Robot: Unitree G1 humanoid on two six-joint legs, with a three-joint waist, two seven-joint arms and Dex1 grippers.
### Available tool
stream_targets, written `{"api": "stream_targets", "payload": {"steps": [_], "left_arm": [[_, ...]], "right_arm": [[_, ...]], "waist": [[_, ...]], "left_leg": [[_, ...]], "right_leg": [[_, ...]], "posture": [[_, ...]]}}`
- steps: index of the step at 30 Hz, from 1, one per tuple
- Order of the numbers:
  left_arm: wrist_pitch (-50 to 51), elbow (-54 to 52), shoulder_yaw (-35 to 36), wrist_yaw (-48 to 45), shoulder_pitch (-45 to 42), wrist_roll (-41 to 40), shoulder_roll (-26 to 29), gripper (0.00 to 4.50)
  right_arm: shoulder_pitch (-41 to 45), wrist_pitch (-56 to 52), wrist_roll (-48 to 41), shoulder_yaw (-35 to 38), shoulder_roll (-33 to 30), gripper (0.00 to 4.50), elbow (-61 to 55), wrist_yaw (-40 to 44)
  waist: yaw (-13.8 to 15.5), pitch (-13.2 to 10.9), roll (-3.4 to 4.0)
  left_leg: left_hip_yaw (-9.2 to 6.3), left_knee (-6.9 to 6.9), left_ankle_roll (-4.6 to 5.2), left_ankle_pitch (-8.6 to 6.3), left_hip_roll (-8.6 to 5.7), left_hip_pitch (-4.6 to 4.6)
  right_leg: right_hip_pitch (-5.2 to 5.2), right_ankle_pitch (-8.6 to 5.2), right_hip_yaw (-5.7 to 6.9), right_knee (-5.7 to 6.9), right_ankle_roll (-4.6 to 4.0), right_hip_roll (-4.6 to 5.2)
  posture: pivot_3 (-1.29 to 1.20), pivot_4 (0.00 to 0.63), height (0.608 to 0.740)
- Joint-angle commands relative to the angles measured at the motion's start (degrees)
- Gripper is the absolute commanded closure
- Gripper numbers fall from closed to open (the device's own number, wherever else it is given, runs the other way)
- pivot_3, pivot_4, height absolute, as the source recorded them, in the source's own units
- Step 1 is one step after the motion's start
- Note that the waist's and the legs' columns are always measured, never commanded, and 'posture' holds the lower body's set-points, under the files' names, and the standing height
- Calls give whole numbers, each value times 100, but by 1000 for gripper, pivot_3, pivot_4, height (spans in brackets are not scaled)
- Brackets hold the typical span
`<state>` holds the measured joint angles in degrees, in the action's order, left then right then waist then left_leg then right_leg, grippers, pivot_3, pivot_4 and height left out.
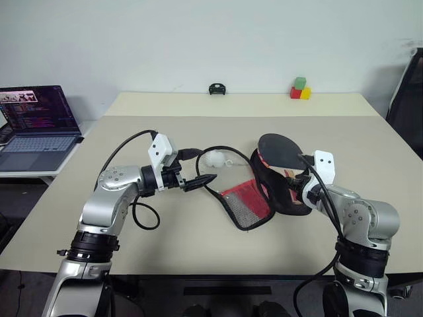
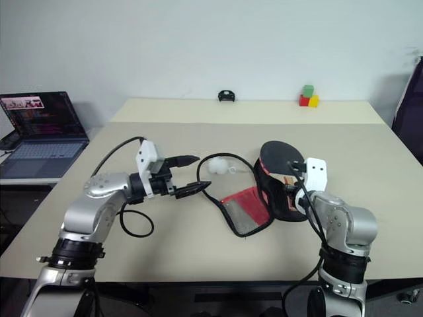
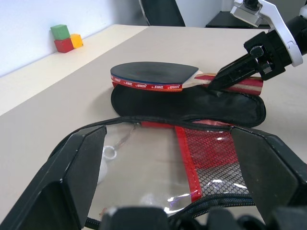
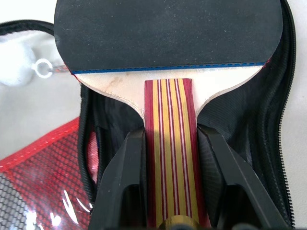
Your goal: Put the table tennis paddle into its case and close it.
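The table tennis paddle is sitting just above the open black half of the case, with its round black face over the pocket. The right gripper is squeezing the striped red and yellow handle between its two black fingers. Small white letters are running along the red edge of the paddle in the left wrist view, but they are too small to read for sure.

The case is lying open on the table. Its other half, a flap with a red strip, black netting and a clear window, is spreading toward the left gripper. That gripper is holding its fingers wide apart, right at the flap's black zipper rim; I cannot tell if it is touching. A small white ball is resting near the rim, with a little white ring beside it.

The table is pale beige, with a second one behind it against a plain light wall. Red, green and yellow blocks are sitting far back, and a small black thing too. A laptop is glowing on a side desk at the left
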<state>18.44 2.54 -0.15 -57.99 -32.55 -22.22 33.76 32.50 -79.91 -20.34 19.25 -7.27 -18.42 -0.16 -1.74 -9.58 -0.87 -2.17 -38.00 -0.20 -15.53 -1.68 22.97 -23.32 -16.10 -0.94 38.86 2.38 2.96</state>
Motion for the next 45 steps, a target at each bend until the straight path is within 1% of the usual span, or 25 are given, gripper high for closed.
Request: {"api": "stream_targets", "payload": {"steps": [1, 13, 15, 16, 19, 23, 24, 29, 33, 38, 45], "left_arm": [[-20, -270, 116, 58, -26, -39, 43, 0], [-10, -305, 98, 67, -15, -41, 25, 0], [-8, -316, 97, 68, -3, -41, 26, 0], [-12, -318, 97, 69, 6, -38, 27, 0], [-13, -330, 103, 75, 32, -34, 32, 0], [-11, -357, 119, 92, 75, -40, 45, 0], [-11, -361, 128, 99, 90, -42, 54, 0], [-33, -298, 213, 167, 156, -29, 102, 0], [-71, -229, 278, 337, 184, 9, 47, 0], [-175, -58, 313, 635, 242, 132, -9, 0], [-438, 440, 355, 879, 371, 474, 66, 0]], "right_arm": [[-16, 366, 66, -134, -24, 3413, 24, 43], [-239, 894, 282, -464, -80, 3413, 459, 108], [-253, 918, 288, -471, -54, 2706, 448, 112], [-257, 912, 286, -471, -36, 2555, 431, 118], [-261, 946, 322, -538, -77, 1592, 369, 161], [-265, 898, 309, -580, -229, 180, 170, 240], [-282, 824, 252, -581, -297, 8, 34, 305], [-494, 229, -228, -473, -672, 8, -831, 814], [-524, 144, -701, -333, -1131, 8, -1236, 1451], [-401, 556, -1231, -294, -1921, 8, -1251, 2395], [-264, 1461, -1543, -434, -2966, 8, -899, 3588]], "waist": [[-5, 0, 0], [-8, 0, 0], [-8, 0, 0], [-8, 0, 0], [-7, 0, 0], [-7, 0, 0], [-7, 0, 0], [-5, 0, 0], [-4, 0, 0], [-6, 0, -1], [0, -1, -4]], "left_leg": [[0, 0, 0, 0, 0, 0], [1, 0, 1, 0, 0, -2], [2, -1, 1, 0, 0, -2], [2, -1, 0, 0, 0, -2], [1, -1, 0, 0, 0, -3], [1, -1, 0, 0, 0, -3], [1, -1, 0, 0, 0, -3], [-1, 0, 1, 0, 1, -2], [-1, -2, 1, 0, 1, -4], [-2, -4, 1, 0, 1, -5], [-2, -4, 2, -1, 1, -6]], "right_leg": [[0, 0, 0, 0, 0, 0], [1, 0, 1, 2, 0, -2], [1, 0, 1, 2, 0, -2], [1, 0, 0, 2, 0, -2], [1, 0, 1, 3, 0, -2], [1, 0, 0, 3, 0, -2], [1, 0, 0, 3, 0, -2], [2, 0, 2, 0, 0, -2], [6, 0, 3, 1, 0, -2], [9, -1, 5, 0, 0, -2], [11, -1, 6, -2, 0, -2]], "posture": [[0, 150, 740], [0, 150, 740], [0, 150, 740], [0, 150, 740], [0, 150, 740], [0, 150, 740], [0, 150, 740], [0, 150, 740], [0, 150, 740], [0, 150, 740], [0, 150, 740]]}}
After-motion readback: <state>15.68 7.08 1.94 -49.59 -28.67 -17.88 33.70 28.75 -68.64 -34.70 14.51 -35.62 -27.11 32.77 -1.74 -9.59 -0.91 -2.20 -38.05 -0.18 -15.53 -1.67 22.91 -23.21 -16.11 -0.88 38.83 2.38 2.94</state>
